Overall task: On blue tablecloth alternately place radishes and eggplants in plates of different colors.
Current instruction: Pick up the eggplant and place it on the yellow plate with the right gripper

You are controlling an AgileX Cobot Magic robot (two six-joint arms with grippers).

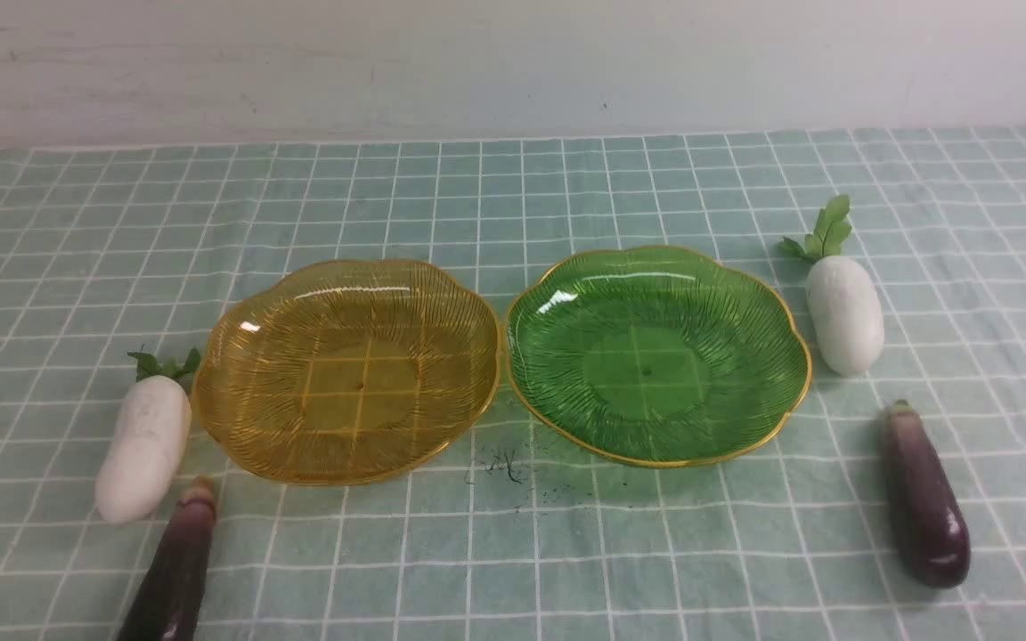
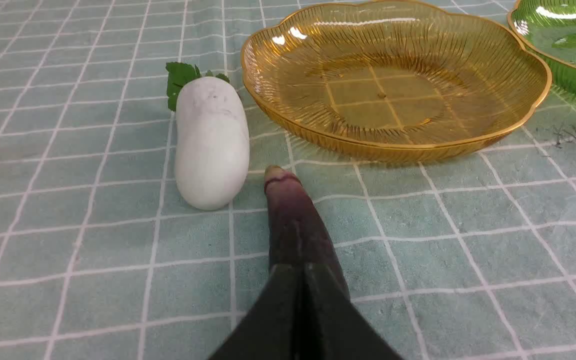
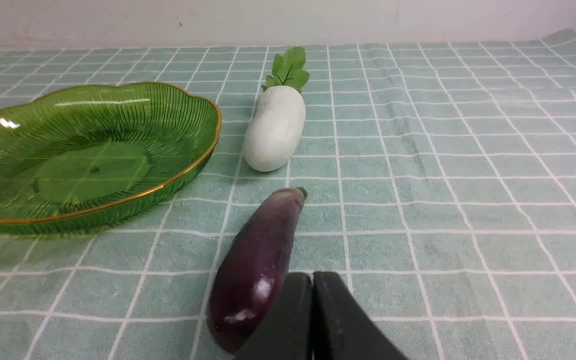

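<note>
White radish lies just beside the green plate.

The left gripper was near-black, its colour even and dull. Its two fingers were slim at the tips and broadened steadily towards the camera, so that together they made a dark wedge in the middle of the left wrist view's width. The tips looked blunt, with blurred edges. The right gripper matched it: the same charcoal black and a paired, tapering form. Its fingers had small, squarish ends and straight, slanting outer sides. A thin, darker line ran between the two halves. Finer surface detail was too dark and soft to make out.
</note>
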